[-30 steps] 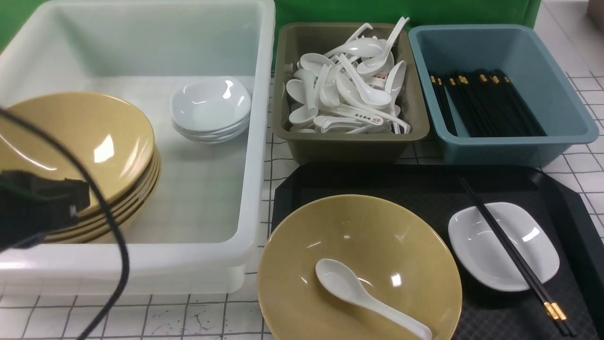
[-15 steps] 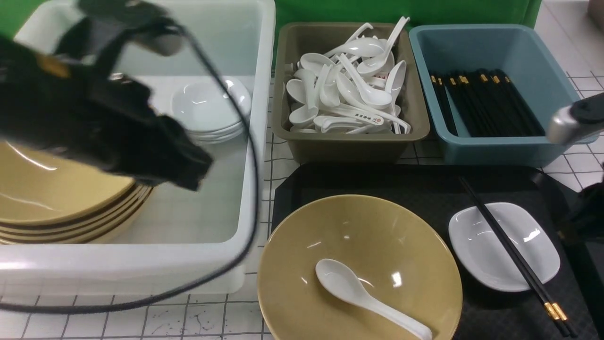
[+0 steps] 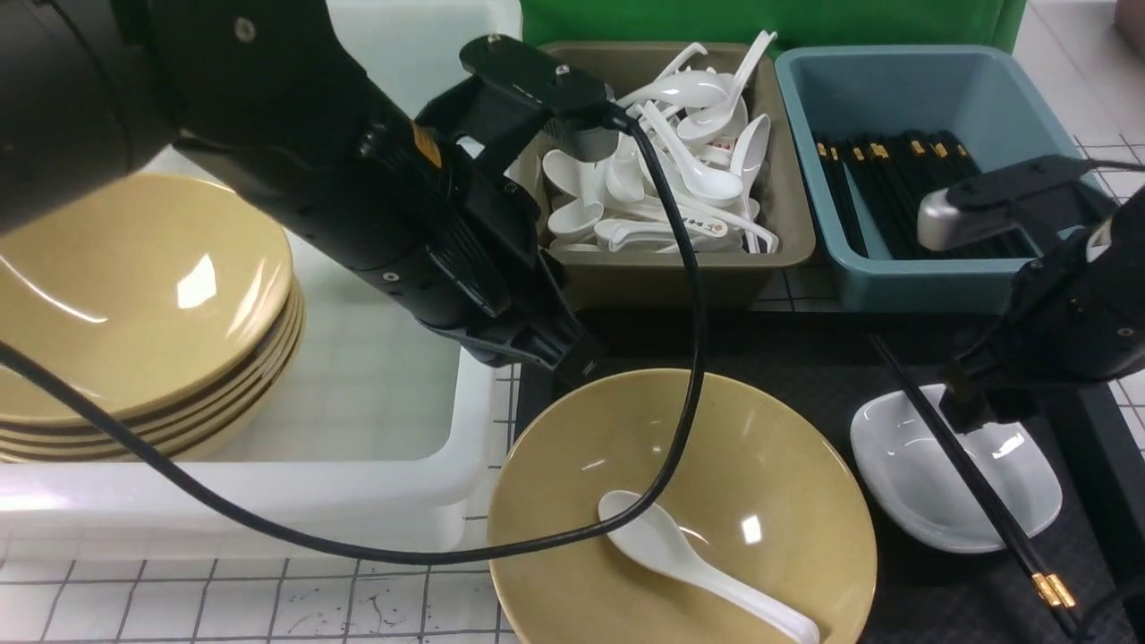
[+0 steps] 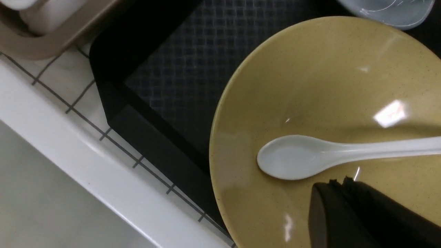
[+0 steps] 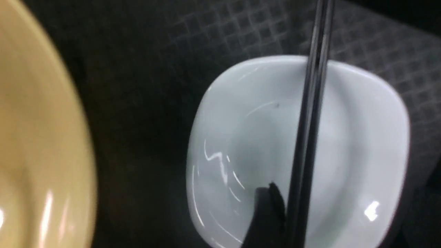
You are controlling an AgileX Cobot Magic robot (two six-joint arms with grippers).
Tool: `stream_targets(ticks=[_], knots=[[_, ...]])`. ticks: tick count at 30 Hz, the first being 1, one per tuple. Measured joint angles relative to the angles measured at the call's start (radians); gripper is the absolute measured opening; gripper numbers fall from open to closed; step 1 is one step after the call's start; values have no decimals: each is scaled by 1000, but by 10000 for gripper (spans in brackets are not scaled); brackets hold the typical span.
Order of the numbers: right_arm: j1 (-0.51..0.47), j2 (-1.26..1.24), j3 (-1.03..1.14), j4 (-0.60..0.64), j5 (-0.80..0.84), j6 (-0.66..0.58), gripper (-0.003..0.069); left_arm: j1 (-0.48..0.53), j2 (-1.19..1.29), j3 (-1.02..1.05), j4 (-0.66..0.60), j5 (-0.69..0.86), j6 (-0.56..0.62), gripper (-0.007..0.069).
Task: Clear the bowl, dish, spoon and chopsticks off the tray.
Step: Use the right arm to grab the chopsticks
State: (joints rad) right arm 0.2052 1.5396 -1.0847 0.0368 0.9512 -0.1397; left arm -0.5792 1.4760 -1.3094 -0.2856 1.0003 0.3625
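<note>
Front view: shows spoon (image 3: pixel 680 559) lying in bowl (image 3: pixel 760 465) at lower centre, scoop mid-bowl, handle pointing lower right. Shows chopsticks (image 3: pixel 966 465) laid across dish (image 3: pixel 1011 487) at lower right, long axis upper left to lower right, gold bands at lower-right end. Has all four on tray (image 3: pixel 805 349). Has left arm (image 3: pixel 358 179) slanting down from upper left, left gripper (image 3: pixel 572 358) clenched shut, empty, by bowl's upper-left rim. Has right gripper (image 3: pixel 966 407) dipped over dish beside chopsticks, spread open.

Left wrist view: shows spoon (image 4: pixel 310 156) lengthwise across frame, scoop left, handle off right edge. Has fingers (image 4: pixel 361 213) pressed together at lower right, over bowl (image 4: pixel 310 86).

Right wrist view: blurred. Shows chopsticks (image 5: pixel 311 113) running top to bottom over dish (image 5: pixel 248 137), one dark finger (image 5: pixel 267 210) just left of them.
</note>
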Motion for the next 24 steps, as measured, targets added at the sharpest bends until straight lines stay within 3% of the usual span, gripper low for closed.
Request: stream_targets(ticks=[10, 13, 16, 18, 20, 24], knots=[[0, 172, 0, 0, 1, 0, 533, 0, 0, 0, 0, 44, 0, -6], [0, 197, 0, 0, 0, -1, 465, 0, 0, 0, 0, 51, 0, -6], [0, 198, -2, 0, 2, -4, 351, 0, 0, 0, 1, 52, 0, -6], [0, 198, -8, 0, 12, -6, 192, 0, 0, 0, 1, 52, 0, -6], [0, 198, -9, 0, 19, -7, 150, 0, 0, 0, 1, 52, 0, -6], [0, 186, -9, 0, 54, -11, 155, 0, 0, 0, 1, 52, 0, -6]])
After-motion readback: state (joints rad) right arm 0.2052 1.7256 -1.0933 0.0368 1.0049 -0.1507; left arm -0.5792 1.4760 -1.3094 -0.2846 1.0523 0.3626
